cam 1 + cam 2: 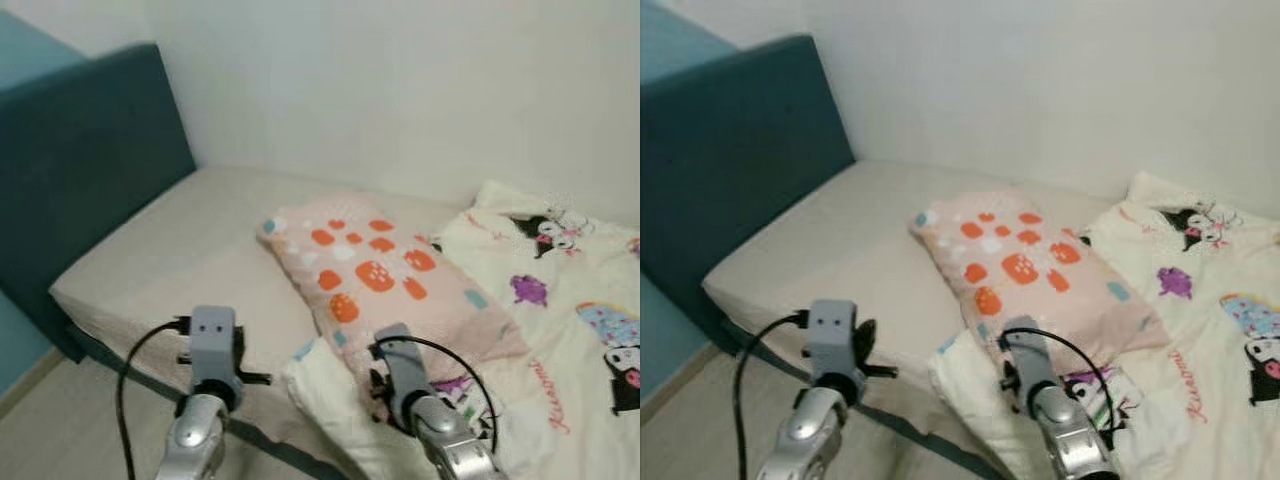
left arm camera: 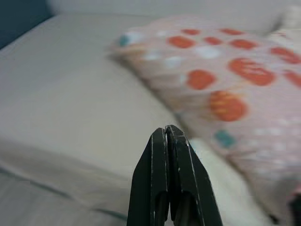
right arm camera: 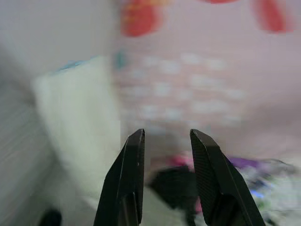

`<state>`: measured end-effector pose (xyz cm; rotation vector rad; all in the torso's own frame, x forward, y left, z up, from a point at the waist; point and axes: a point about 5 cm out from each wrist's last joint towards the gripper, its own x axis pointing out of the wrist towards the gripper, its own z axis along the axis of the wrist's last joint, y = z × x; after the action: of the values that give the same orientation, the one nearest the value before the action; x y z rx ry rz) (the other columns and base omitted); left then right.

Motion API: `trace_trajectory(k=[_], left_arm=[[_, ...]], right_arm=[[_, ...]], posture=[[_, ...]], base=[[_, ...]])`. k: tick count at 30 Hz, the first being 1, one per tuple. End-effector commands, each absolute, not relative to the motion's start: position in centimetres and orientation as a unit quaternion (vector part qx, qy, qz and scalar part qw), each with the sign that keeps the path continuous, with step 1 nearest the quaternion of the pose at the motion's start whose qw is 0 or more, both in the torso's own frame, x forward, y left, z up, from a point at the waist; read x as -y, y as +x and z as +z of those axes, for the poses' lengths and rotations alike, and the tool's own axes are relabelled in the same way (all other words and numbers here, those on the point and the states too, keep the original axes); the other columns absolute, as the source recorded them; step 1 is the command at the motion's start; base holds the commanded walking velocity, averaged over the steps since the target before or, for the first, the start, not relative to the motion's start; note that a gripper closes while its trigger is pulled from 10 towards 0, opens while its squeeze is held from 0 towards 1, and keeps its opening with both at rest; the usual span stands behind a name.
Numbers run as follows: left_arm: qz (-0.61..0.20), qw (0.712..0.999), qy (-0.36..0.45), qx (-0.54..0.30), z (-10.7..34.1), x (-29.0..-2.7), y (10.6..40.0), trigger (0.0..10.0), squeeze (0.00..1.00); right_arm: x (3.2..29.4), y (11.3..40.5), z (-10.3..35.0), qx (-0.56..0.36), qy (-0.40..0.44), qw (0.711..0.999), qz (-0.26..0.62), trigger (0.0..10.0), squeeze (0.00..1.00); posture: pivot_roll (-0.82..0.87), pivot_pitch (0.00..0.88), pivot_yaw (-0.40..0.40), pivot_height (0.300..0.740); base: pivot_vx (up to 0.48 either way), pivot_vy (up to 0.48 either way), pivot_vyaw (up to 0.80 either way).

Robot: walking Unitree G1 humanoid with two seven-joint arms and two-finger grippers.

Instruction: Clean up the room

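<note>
A soft rectangular pink pillow with orange and white spots (image 1: 375, 275) lies slantwise on the smooth beige mattress (image 1: 180, 265), its lower end overlapping a rumpled cream cartoon-print quilt (image 1: 560, 330). A padded dark-teal headboard (image 1: 85, 150) stands behind. The left gripper (image 2: 168, 134), clenched, hangs over the mattress edge; the right gripper (image 3: 167, 136), fingers parted, hovers over the pillow's lower corner

Bed along the far wall, 1 pillow at its middle.

The pillow (image 1: 385, 280) lies on the mattress (image 1: 190, 260), its right near end resting on the blanket (image 1: 560, 330), which spreads to the right. The headboard (image 1: 90, 160) stands at the left, the wall (image 1: 400, 90) behind, the floor (image 1: 70, 430) near left.
</note>
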<state>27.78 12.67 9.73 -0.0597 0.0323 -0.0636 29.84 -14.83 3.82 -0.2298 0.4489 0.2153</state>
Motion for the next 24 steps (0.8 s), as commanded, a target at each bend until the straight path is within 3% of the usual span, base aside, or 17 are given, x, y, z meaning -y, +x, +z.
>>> trace_trajectory(k=[1, 14, 24], left_arm=[[-0.025, 0.999, -0.024, -0.035, 8.97, -13.23, 27.51, 10.0, 0.0], [-0.018, 0.999, -0.022, -0.047, 8.67, -13.56, 27.58, 10.0, 0.0], [-0.028, 0.999, -0.01, -0.038, 8.75, -12.92, 27.46, 10.0, 0.0]], right_arm=[[14.16, 29.65, 3.62, -0.222, -0.107, 0.962, 0.115, 10.0, 0.0], [14.15, 29.57, 3.62, -0.222, -0.105, 0.963, 0.116, 10.0, 0.0], [14.43, 29.47, 3.62, -0.221, -0.104, 0.963, 0.111, 10.0, 0.0]], posture=[[-0.07, 0.077, 0.017, 0.74], [-0.07, 0.078, 0.021, 0.74], [-0.08, 0.088, 0.022, 0.74]], base=[[0.0, 0.48, 0.0], [0.0, 0.48, 0.0], [0.0, 0.0, 0.0]])
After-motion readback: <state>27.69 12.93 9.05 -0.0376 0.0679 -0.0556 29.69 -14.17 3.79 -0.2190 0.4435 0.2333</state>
